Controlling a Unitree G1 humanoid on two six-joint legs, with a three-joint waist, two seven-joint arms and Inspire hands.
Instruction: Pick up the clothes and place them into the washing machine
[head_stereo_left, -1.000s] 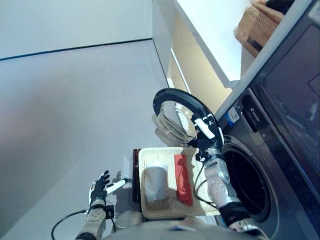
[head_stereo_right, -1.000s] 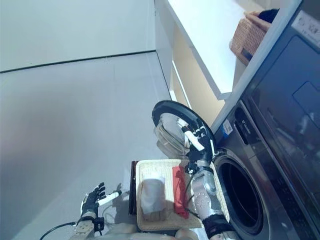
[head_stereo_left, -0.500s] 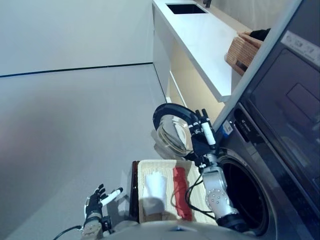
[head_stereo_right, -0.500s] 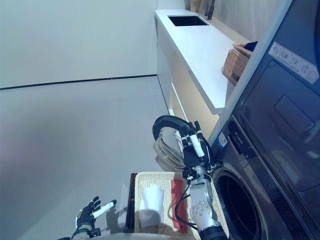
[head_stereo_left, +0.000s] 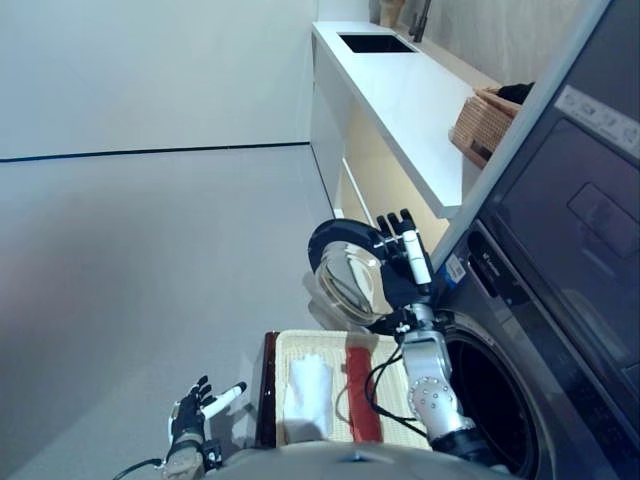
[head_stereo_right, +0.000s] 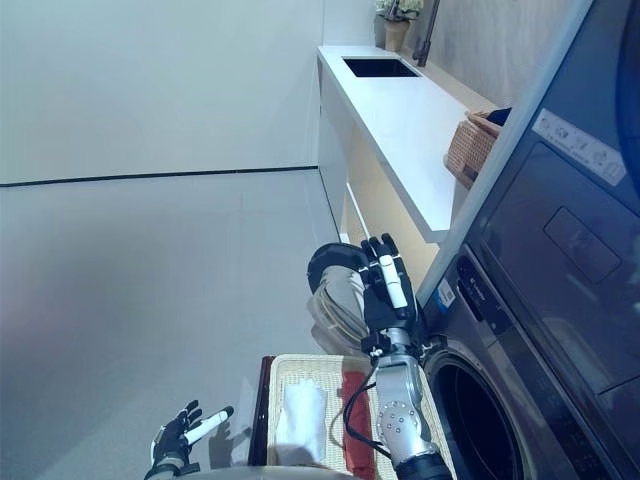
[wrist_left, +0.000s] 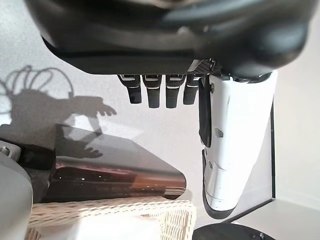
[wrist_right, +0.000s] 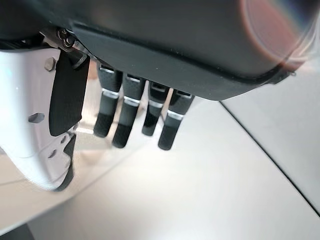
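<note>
Clothes, white folded cloth (head_stereo_left: 309, 395) and red strip (head_stereo_left: 360, 392), lay lengthwise in woven wicker basket (head_stereo_left: 392, 385), below right forearm; right hand (head_stereo_left: 401, 262) raised by open washer door, fingers straight, empty; left hand (head_stereo_left: 190, 412) farther, likewise spread.

No legible text is found in any view. Small labels are noted on the washing machine (head_stereo_left: 560, 330): a strip of markings on its upper panel and a small sticker beside the door opening. Their print is too small to be read. No numbers or signs are made out elsewhere.
</note>
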